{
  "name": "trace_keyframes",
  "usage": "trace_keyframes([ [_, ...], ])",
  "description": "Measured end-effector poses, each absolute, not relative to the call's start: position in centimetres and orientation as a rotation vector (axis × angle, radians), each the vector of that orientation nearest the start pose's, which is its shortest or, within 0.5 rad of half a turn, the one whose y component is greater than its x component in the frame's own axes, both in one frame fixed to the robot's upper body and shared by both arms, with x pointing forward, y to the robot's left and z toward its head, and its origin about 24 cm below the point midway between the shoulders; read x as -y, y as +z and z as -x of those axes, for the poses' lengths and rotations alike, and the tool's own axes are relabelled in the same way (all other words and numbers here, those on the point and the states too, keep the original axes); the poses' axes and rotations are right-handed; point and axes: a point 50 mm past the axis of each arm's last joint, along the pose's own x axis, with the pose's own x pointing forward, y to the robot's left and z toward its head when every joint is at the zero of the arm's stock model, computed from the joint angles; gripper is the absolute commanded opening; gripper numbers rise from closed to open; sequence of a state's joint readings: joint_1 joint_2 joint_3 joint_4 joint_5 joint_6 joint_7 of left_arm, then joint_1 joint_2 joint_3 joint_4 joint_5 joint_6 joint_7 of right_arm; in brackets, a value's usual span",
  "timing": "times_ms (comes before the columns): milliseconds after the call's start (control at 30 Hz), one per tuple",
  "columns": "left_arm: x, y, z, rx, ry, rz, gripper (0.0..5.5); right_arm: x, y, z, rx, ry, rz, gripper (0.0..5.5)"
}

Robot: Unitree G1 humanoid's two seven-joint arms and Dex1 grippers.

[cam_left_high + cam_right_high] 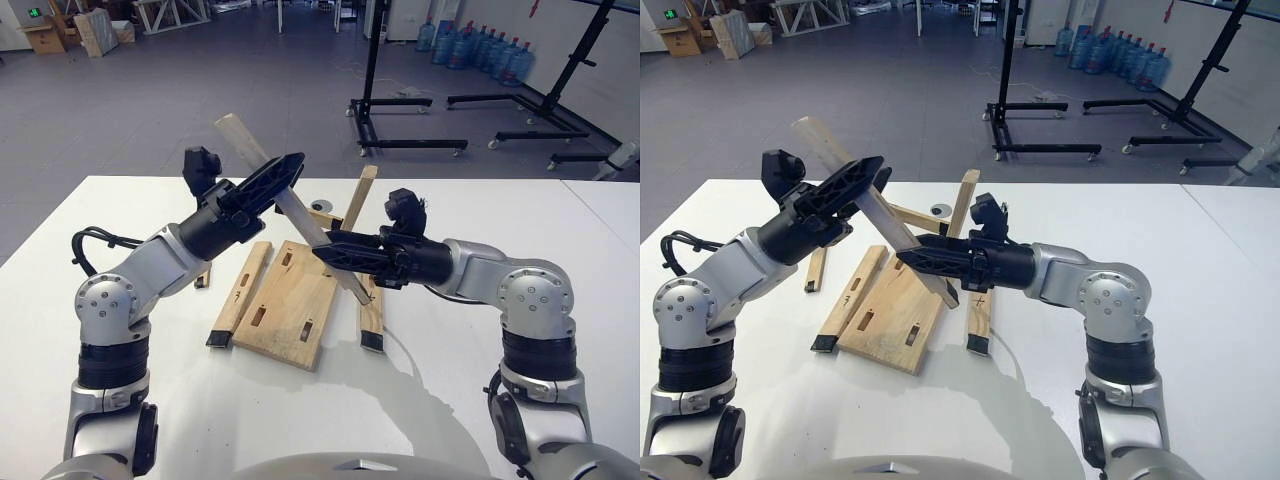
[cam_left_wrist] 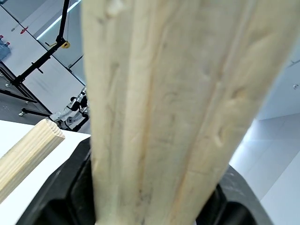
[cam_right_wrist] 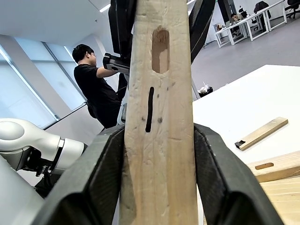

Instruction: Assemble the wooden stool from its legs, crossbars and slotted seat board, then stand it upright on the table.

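One slotted seat board (image 1: 290,312). Four legs, probably: held leg (image 1: 300,218), left leg (image 1: 240,295), right leg (image 1: 372,322), far leg (image 1: 361,197). Two crossbars: left crossbar (image 1: 203,278), far crossbar (image 1: 322,213). Two hands: left hand (image 1: 285,175), right hand (image 1: 330,252).

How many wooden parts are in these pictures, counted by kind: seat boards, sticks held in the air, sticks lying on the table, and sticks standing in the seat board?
Slotted seat board: 1
Held stick, off the table: 1
Sticks lying on the table, some partly hidden by the arms: 4
Stick standing in the seat board: 1
Total: 7 wooden parts
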State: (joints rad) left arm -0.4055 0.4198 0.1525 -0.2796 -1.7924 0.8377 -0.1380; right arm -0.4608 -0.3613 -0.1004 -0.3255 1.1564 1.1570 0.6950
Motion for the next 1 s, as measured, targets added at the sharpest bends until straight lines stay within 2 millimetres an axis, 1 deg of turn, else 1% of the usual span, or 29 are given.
trace_keyframes([
  [33,-13.8,20.8,-25.5,-0.097,-1.135,0.984,2.11,10.9,18.2,-24.5,-0.246,1.448,-0.522,2.72],
  [100,-14.0,20.6,-25.7,-0.096,-1.107,0.971,2.05,11.0,18.1,-24.6,-0.235,1.436,-0.499,3.15],
  [133,-14.1,20.5,-25.8,-0.095,-1.101,0.968,2.05,11.1,17.9,-24.6,-0.243,1.430,-0.490,3.24],
  [233,-14.4,20.2,-26.1,-0.095,-1.069,0.951,2.04,11.5,17.3,-24.5,-0.256,1.422,-0.464,3.83],
  [300,-14.6,19.7,-26.5,-0.098,-1.046,0.930,2.04,12.1,17.3,-24.6,-0.244,1.421,-0.433,4.14],
  [367,-15.1,19.5,-26.6,-0.094,-1.025,0.873,2.04,13.4,17.9,-24.7,-0.215,1.407,-0.395,4.50],
  [433,-15.9,19.5,-26.8,-0.078,-0.999,0.826,2.04,15.3,18.4,-25.2,-0.205,1.369,-0.370,4.82],
  [500,-17.2,19.5,-27.1,-0.062,-0.953,0.764,2.04,17.6,19.3,-25.5,-0.199,1.311,-0.297,5.13],
  [533,-17.9,19.6,-27.3,-0.055,-0.924,0.719,2.04,18.5,19.6,-25.5,-0.210,1.299,-0.250,5.28],
  [567,-18.6,19.8,-27.3,-0.037,-0.900,0.681,2.04,19.0,19.7,-25.3,-0.222,1.294,-0.208,5.38],
  [600,-19.2,20.1,-27.4,-0.019,-0.878,0.640,2.04,19.1,19.4,-24.8,-0.245,1.307,-0.177,5.38],
  [633,-19.5,20.3,-27.3,-0.004,-0.867,0.619,2.04,19.0,19.0,-24.5,-0.264,1.325,-0.161,5.38],
  [733,-20.3,21.3,-27.0,0.064,-0.819,0.497,2.04,17.0,15.8,-23.1,-0.373,1.396,-0.051,5.38],
  [767,-20.2,21.7,-26.8,0.086,-0.815,0.442,2.04,15.7,14.0,-22.5,-0.408,1.413,0.019,5.38],
  [833,-19.9,21.8,-26.6,0.100,-0.818,0.396,2.04,13.8,12.0,-22.3,-0.418,1.395,0.117,5.38],
  [867,-19.8,21.8,-26.5,0.105,-0.819,0.389,2.04,12.9,11.5,-22.5,-0.401,1.379,0.158,5.38],
  [900,-19.6,21.6,-26.6,0.106,-0.821,0.392,2.04,11.4,11.1,-23.1,-0.354,1.359,0.203,5.38],
  [933,-19.5,21.5,-26.6,0.104,-0.817,0.389,2.04,10.7,11.1,-23.4,-0.331,1.349,0.240,5.38],
  [1000,-19.0,21.1,-26.7,0.107,-0.833,0.410,2.04,8.2,11.0,-24.5,-0.241,1.328,0.341,5.38],
])
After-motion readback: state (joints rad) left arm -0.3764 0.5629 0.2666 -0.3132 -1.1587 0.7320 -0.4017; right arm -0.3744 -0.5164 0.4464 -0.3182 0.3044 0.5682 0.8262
